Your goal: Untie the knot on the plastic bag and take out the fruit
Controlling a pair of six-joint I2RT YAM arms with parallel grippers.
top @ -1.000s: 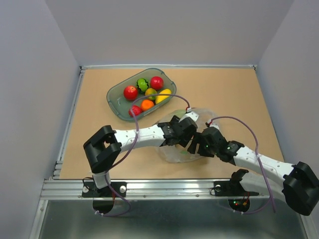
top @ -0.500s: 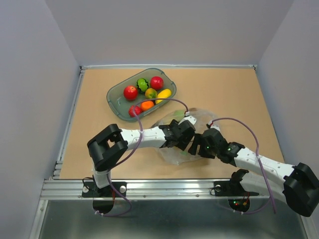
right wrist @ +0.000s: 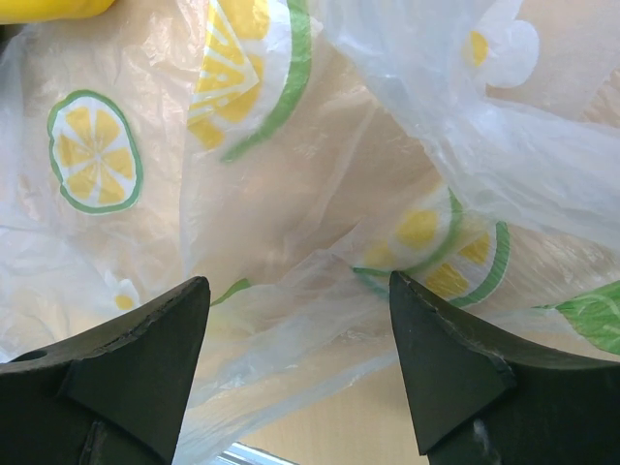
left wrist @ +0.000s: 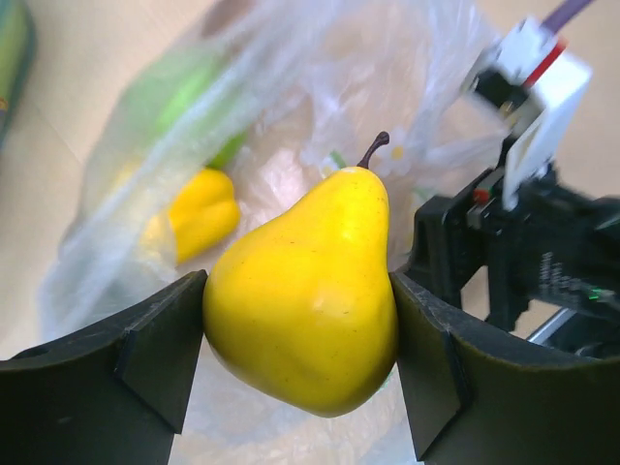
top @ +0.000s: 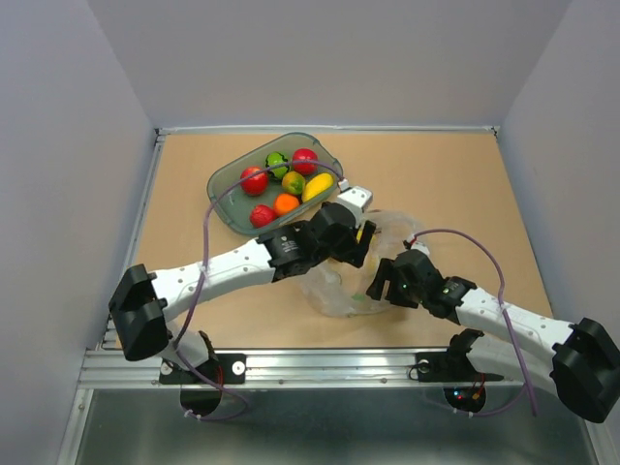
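My left gripper (left wrist: 298,295) is shut on a yellow pear-shaped fruit (left wrist: 310,262) with a dark stem, held just above the plastic bag (left wrist: 291,116). In the top view the left gripper (top: 360,232) hangs over the bag's far edge, between the bag (top: 344,295) and the tray. A yellow pepper (left wrist: 199,213) and something green (left wrist: 184,97) show through the bag's clear film. My right gripper (top: 378,286) stands open at the bag's right side. In the right wrist view a loose fold of the printed bag (right wrist: 291,145) lies between its fingers (right wrist: 165,339), not pinched.
A grey-green translucent tray (top: 225,184) stands at the back left, holding red apples, an orange and other toy pieces. The right arm's wrist (left wrist: 542,262) is close to the left gripper's right side. White walls enclose the table on three sides.
My left arm has lifted out of the bag and swung back toward the tray with the yellow pear in its jaws. The right arm has hardly moved.
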